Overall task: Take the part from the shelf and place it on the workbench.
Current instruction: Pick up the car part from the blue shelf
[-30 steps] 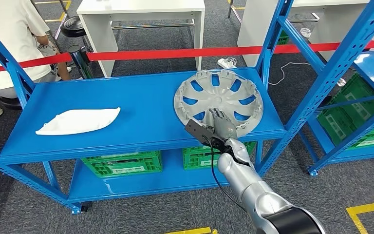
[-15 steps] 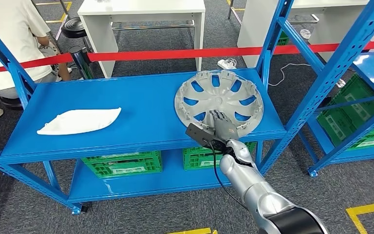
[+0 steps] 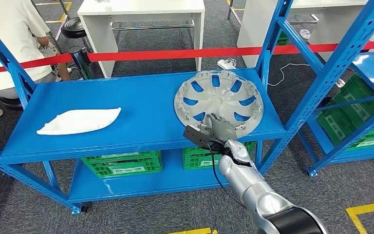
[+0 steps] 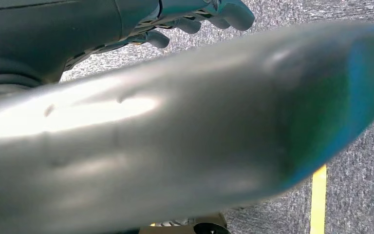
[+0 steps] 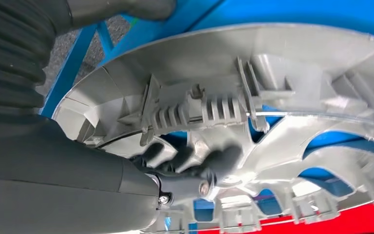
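A silver wheel cover lies hollow side up at the right end of the blue shelf. My right hand is at its near rim, fingers curled over the edge into the hollow. In the right wrist view the dark fingers lie inside the wheel cover against its ribs, and the grey thumb sits outside the rim. My left hand hangs by my side above the carpet, its fingers loosely bent around nothing.
A white curved panel lies on the shelf's left half. Green crates sit on the lower level. Red tape runs behind the rack, with a white table and a seated person beyond. Another blue rack stands to the right.
My right hand's fingers, flat on the wheel cover a second ago, have curled down over its near rim. The wheel cover has stayed in place.
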`<action>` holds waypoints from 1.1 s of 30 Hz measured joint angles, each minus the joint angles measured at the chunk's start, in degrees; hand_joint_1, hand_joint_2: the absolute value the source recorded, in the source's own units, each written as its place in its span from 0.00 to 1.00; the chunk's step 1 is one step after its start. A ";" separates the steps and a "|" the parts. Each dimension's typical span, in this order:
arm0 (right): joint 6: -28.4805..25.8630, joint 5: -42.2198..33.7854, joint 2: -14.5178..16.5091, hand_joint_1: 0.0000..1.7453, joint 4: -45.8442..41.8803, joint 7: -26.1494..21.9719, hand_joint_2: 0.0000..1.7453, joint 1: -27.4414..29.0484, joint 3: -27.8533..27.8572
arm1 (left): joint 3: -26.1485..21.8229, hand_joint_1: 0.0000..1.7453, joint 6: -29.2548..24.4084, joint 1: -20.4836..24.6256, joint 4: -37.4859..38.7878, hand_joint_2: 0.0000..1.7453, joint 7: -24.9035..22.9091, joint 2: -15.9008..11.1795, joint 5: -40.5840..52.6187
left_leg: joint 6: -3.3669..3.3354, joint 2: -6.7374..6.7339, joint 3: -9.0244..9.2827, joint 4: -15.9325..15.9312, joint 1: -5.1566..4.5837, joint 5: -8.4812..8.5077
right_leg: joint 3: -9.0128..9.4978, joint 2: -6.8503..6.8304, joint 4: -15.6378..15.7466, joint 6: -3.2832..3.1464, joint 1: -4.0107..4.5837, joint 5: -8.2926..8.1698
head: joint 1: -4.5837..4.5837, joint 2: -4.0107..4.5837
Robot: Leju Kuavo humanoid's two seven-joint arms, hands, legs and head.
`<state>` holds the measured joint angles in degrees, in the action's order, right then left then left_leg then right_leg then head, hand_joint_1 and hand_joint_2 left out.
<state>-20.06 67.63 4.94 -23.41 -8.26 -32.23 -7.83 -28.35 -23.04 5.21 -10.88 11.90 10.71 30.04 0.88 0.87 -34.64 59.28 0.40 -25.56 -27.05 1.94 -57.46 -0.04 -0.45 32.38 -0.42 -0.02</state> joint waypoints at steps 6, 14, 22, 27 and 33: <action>0.79 0.82 0.00 1.00 0.02 0.05 1.00 0.13 -0.66 | -0.02 0.00 0.00 0.03 0.00 0.00 0.03 0.00 -0.07 | -0.02 -0.01 0.03 -0.03 0.00 0.05 | 0.02 0.00 0.01 0.05 0.00 -0.05 | 0.00 0.00; 1.56 1.34 0.00 1.00 0.02 -0.06 1.00 0.13 -0.83 | -0.04 0.00 -0.01 0.00 0.02 0.00 0.07 0.00 -0.21 | -0.14 -0.02 0.03 -0.02 -0.01 0.17 | 0.05 0.00 0.04 0.16 -0.02 -0.19 | 0.00 0.00; 0.91 2.38 -0.03 1.00 0.02 -0.33 1.00 0.25 -1.06 | -0.04 0.00 -0.85 -0.01 0.00 1.00 1.77 0.06 0.50 | -0.13 -0.02 0.04 -0.02 0.00 0.17 | 0.05 0.00 0.06 0.16 -0.01 -0.19 | 0.00 0.00; -1.20 4.17 -0.04 1.00 0.02 -0.25 1.00 0.65 -1.25 | -0.04 0.00 -2.10 0.01 0.00 1.00 3.01 0.15 0.86 | -0.13 -0.01 0.03 -0.03 0.00 0.17 | 0.05 0.00 0.06 0.16 -0.01 -0.19 | 0.00 0.00; -2.94 6.40 -0.04 1.00 0.02 -0.16 1.00 1.10 -1.60 | -0.06 0.00 -6.39 0.13 -0.11 1.00 2.53 0.15 1.57 | -0.13 -0.01 0.01 -0.02 -0.01 0.17 | 0.05 -0.01 0.07 0.17 -0.01 -0.19 | 0.00 0.00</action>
<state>-23.00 74.02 4.90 -23.39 -8.42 -31.12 -9.43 -28.41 -29.43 5.33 -10.99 14.44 10.86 31.60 0.75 0.86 -34.62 59.26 0.39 -25.40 -27.00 1.93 -57.40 0.12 -0.46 32.19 -0.42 -0.02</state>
